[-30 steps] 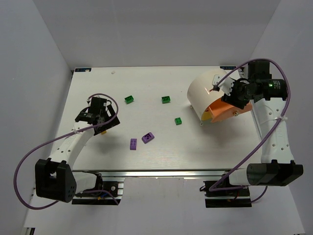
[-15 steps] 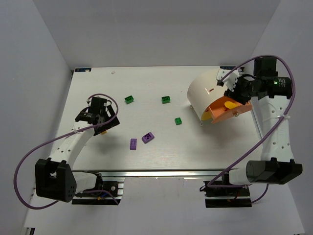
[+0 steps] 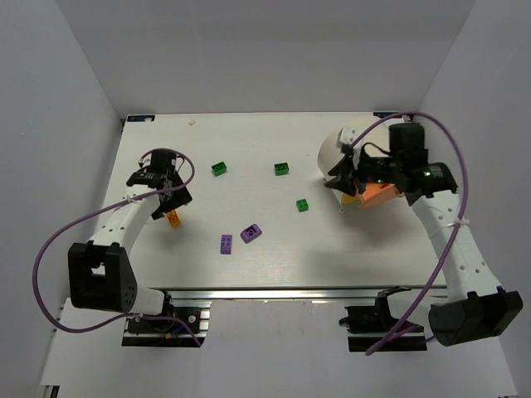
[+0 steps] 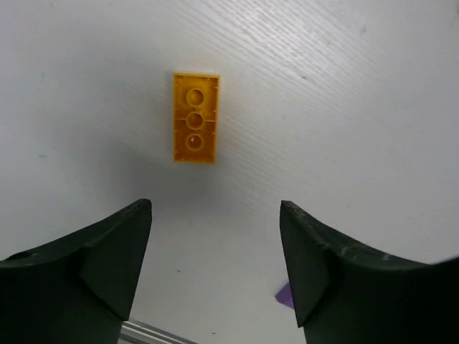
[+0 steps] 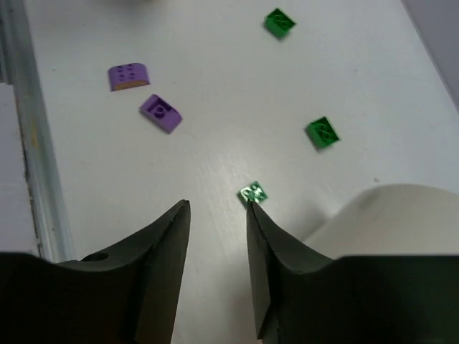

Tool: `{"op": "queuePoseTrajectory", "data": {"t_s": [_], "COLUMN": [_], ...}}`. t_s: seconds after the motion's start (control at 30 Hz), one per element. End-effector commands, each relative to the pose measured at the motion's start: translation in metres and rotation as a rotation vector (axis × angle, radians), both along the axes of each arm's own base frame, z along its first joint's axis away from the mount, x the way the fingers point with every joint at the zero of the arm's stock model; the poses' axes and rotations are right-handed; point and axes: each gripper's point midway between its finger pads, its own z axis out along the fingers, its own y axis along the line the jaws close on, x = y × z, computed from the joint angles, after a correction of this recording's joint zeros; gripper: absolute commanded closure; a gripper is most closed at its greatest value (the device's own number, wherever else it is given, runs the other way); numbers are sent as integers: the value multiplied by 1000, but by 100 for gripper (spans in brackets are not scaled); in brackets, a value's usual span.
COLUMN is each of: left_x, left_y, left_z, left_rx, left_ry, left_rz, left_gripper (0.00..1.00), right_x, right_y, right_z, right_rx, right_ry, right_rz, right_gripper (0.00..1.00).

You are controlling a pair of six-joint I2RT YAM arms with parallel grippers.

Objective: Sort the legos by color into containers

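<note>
An orange brick (image 3: 173,218) lies on the table just in front of my left gripper (image 3: 168,199), hollow underside up in the left wrist view (image 4: 194,117). My left gripper (image 4: 215,215) is open and empty above it. Three green bricks (image 3: 219,168) (image 3: 282,169) (image 3: 304,205) and two purple bricks (image 3: 226,244) (image 3: 250,233) lie mid-table. The cream-white tub (image 3: 336,149) with its orange face (image 3: 383,194) lies at the back right. My right gripper (image 3: 343,181) hovers at the tub's left side, open and empty (image 5: 217,201). The nearest green brick (image 5: 253,193) shows just past its right fingertip.
The right wrist view also shows the two purple bricks (image 5: 130,75) (image 5: 161,113), two farther green bricks (image 5: 280,22) (image 5: 322,132), the tub wall (image 5: 391,215) and the table's edge rail (image 5: 21,107). White walls close in the table.
My left gripper has drawn back toward the far left, leaving the orange brick lying on the table. My right arm has swung from over the tub's orange opening to the tub's left side.
</note>
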Motion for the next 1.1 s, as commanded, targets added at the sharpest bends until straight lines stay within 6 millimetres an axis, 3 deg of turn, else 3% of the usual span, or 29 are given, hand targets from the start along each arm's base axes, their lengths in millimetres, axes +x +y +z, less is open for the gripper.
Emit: {"op": "queuePoseTrajectory", "data": {"t_s": [0.0,0.13,0.3,0.43,0.53,0.6,0.77,0.83,0.93,0.97,1.0,1.07], "left_x": [2,4,18,24,26,28,27,28,41,50,59,69], "left_y": [22,30,20,24,26,28,31,29,12,2,-21,-55], "left_z": [1,-18,-45,-68,-84,-87,-94,-90,-63,-51,-23,9], "left_rx": [73,81,28,40,42,37,20,10,-43,-63,-157,-263], "left_ry": [26,68,90,142,176,176,183,169,72,23,-73,-192], "left_rz": [54,59,-3,-16,-23,-23,-24,-33,-106,-171,-267,-413], "left_gripper": [16,10,10,16,23,33,48,61,75,77,80,81], "right_x": [-1,2,7,10,11,12,10,10,23,29,39,48], "right_y": [34,41,49,50,48,45,37,34,21,16,7,-5], "right_z": [11,1,-2,-2,1,2,1,4,13,17,25,34], "right_rx": [128,76,55,52,51,47,36,34,52,67,94,126], "right_ry": [32,44,33,32,27,21,17,5,4,6,8,17], "right_rz": [24,3,-19,-32,-51,-67,-100,-126,-265,-320,-422,-523], "right_gripper": [55,42,40,40,40,40,42,47,76,90,100,100]}}
